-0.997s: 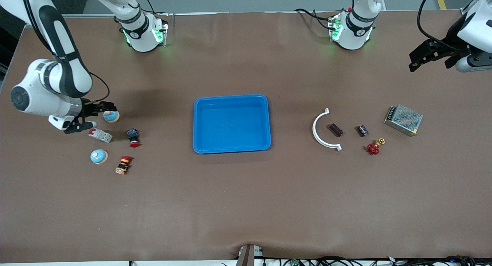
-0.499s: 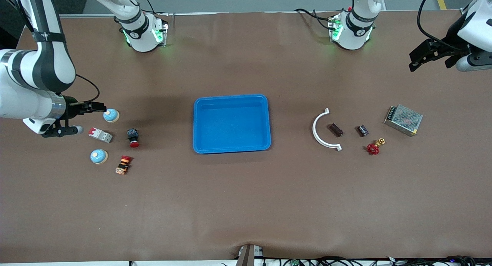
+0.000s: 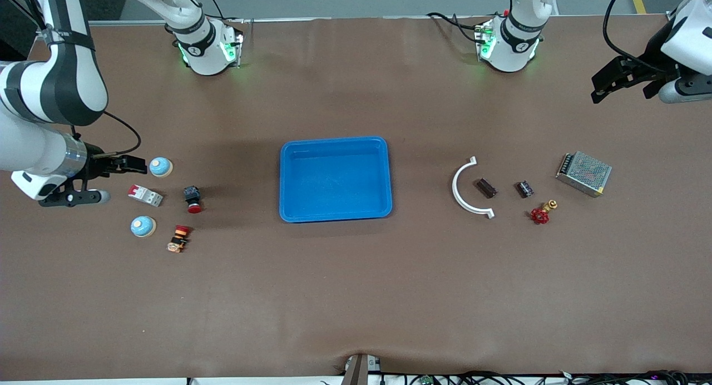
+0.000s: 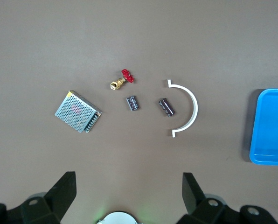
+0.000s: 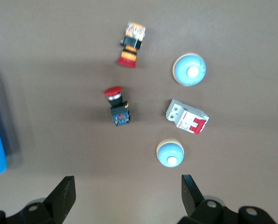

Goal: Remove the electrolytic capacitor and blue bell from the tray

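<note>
Right gripper fingers spread, empty, over bare table at the right arm's end. Nearest bell sits on the table just beside it, toward the blue tray; second bell nearer the camera, circuit breaker between them. Left gripper fingers spread, empty, waiting over the left arm's end. Both capacitors on the table, well apart from it, beside the white curved bracket.
</note>
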Motion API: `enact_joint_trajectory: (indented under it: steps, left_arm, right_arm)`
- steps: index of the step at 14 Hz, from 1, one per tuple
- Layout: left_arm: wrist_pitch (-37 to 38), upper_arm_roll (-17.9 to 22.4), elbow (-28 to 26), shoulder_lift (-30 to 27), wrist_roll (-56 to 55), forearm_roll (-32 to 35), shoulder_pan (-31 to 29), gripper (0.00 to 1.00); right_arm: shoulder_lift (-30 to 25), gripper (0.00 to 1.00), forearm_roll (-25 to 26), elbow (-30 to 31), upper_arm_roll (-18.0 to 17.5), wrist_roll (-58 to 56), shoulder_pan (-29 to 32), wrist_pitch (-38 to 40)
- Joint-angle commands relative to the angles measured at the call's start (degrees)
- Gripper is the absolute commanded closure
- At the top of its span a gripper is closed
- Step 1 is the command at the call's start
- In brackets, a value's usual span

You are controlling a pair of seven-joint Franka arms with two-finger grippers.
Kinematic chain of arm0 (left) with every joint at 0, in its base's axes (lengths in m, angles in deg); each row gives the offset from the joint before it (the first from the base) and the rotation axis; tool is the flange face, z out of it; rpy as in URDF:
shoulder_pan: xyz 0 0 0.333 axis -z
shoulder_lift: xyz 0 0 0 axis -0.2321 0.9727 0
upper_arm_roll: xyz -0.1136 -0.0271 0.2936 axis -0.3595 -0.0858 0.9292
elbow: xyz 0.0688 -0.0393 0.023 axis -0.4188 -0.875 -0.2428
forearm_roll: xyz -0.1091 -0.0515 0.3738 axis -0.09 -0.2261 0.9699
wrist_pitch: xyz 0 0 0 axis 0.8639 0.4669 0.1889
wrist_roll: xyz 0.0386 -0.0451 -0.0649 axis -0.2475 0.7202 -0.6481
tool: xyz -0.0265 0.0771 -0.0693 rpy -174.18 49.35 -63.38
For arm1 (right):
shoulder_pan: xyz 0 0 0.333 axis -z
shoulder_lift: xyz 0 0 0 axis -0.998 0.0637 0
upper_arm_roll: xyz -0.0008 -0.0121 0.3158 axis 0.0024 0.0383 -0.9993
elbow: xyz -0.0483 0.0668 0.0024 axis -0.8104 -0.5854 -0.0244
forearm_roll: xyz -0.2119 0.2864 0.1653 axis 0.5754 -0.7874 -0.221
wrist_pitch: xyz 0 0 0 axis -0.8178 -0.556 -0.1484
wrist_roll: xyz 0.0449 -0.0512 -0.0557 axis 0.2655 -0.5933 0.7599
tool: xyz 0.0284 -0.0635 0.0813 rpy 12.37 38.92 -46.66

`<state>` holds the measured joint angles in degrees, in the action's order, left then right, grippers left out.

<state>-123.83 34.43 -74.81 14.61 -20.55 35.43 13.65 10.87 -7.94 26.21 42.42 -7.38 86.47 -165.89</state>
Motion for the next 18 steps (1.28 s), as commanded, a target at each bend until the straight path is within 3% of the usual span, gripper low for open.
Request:
enact_joint_trajectory:
  steps: [1, 8, 11, 15, 18]
  left_arm:
    - [-0.4, 0.1, -1.3, -1.3, 1.2, -0.1, -0.1, 0.0]
    - [0.0, 0.0, -1.2, -1.3, 1.1, -0.1, 0.4, 0.0]
    - [0.0, -0.6, -1.2, -1.2, 1.1, -0.1, 0.4, 0.0]
    - [0.0, -1.1, -1.2, -1.1, 1.1, -0.1, 0.3, 0.0]
    - [0.0, -1.2, -1.2, -1.1, 1.1, -0.1, 0.4, 0.0]
  right_arm:
    - [0.1, 0.0, 1.0, -4.9, 0.2, 1.5, 0.9, 2.3]
    - [-0.9, 0.0, 4.1, -8.2, 1.3, 0.5, 0.3, 2.8]
    - [-1.6, 0.0, 3.4, -8.6, 6.8, 0.9, -3.5, 3.0]
    - [-2.0, 0.0, 3.0, -8.5, 6.3, 1.0, -1.8, 3.4]
    - [-2.0, 0.0, 2.3, -8.5, 3.8, 1.0, 0.7, 3.4]
